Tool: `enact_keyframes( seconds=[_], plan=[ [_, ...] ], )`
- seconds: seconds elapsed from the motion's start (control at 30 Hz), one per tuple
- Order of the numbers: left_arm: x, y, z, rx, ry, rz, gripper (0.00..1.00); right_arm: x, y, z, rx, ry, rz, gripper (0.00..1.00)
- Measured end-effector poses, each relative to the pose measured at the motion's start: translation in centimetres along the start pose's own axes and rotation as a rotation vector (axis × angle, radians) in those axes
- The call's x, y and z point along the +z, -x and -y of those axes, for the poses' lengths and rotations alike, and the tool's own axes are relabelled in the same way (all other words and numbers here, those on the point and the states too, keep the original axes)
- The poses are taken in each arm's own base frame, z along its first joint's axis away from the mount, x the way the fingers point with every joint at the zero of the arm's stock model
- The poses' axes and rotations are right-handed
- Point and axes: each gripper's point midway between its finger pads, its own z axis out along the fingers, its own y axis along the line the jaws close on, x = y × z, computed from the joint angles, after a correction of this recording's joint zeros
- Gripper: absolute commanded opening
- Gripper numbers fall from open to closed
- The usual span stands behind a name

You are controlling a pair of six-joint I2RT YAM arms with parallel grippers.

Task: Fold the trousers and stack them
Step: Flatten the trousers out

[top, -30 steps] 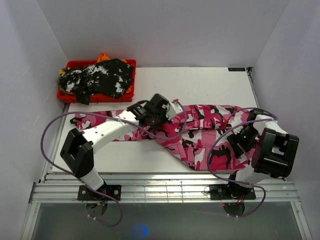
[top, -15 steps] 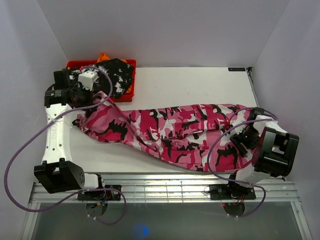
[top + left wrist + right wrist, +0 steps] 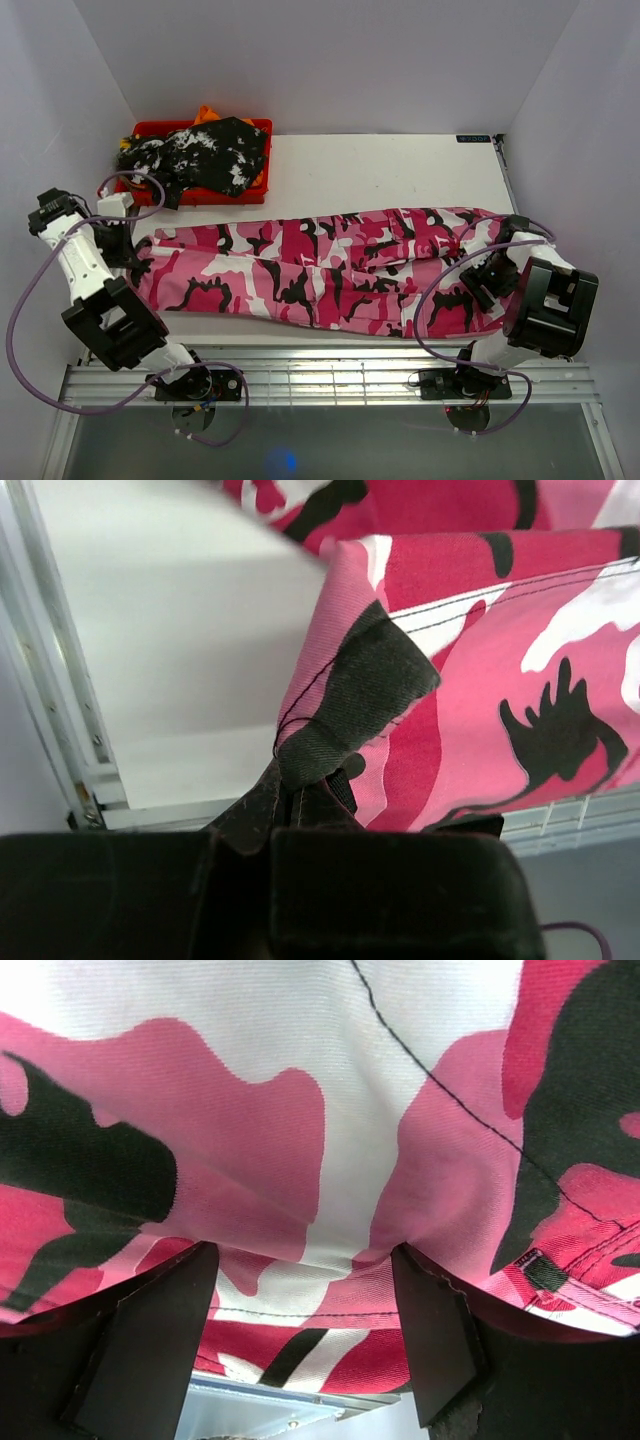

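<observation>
Left wrist view: left fingers (image 3: 335, 795) pinch shut on a hem corner of the pink trousers (image 3: 480, 660). Right fingers (image 3: 150, 1350) stand wide at the waist, cloth bulging between them. The trousers lie lengthwise across the table (image 3: 400, 165); beyond, a mottled garment (image 3: 210, 155) fills a red tray (image 3: 160, 127).

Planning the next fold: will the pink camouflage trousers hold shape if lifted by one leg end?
Probably not: the pink trousers crumple and fold where the left gripper pinches their hem, so they look floppy. Pushed, they would likely bunch; wrinkles run along the legs.
</observation>
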Motion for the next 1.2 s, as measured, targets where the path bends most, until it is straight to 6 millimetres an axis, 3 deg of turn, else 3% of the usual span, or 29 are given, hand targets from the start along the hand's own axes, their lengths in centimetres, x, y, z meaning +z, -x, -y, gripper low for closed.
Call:
enact_keyframes(
  seconds=[0.1,0.23,0.43,0.6,0.67,0.73,0.83,0.93,0.97,1.1,1.2],
  plan=[
    [2.1,-2.7,-1.1,-0.045,-0.029,-0.080,0.00,-0.1,0.4,-0.2,0.001,0.006,0.026,0.76],
    [4.9,-6.2,-1.1,-0.048,-0.057,-0.160,0.00,-0.4,0.8,-0.4,0.001,0.013,0.062,0.77],
    [8.7,-9.0,-1.9,-0.037,-0.041,-0.202,0.01,-0.5,1.0,-0.8,-0.014,0.017,0.085,0.82],
    [11.8,-9.3,-4.0,-0.046,-0.015,-0.216,0.16,-1.1,1.4,-1.2,-0.014,0.049,0.110,0.83],
    [12.6,-9.2,-4.6,-0.049,-0.008,-0.215,0.31,-2.3,2.3,-1.1,-0.009,0.069,0.147,0.83],
    [12.7,-8.7,-5.0,-0.047,0.002,-0.200,0.41,-4.1,3.9,-0.2,-0.011,0.065,0.205,0.84],
    [11.8,-6.4,-6.1,-0.018,0.037,-0.138,0.64,-7.4,6.4,1.5,-0.023,0.035,0.304,0.83],
    [9.9,-3.9,-6.7,0.022,0.075,-0.060,0.80,-9.2,7.1,2.3,-0.033,0.005,0.339,0.82],
    [8.9,-2.7,-6.7,0.042,0.085,-0.026,0.92,-9.4,6.7,2.4,-0.033,-0.004,0.332,0.82],
    [3.8,2.9,-6.1,0.156,0.128,0.144,0.93,-8.5,3.3,3.0,-0.002,-0.031,0.251,0.80],
    [1.5,6.1,-3.1,0.265,0.121,0.233,0.92,-6.3,-0.3,2.8,0.055,-0.020,0.161,0.79]
  ],
)
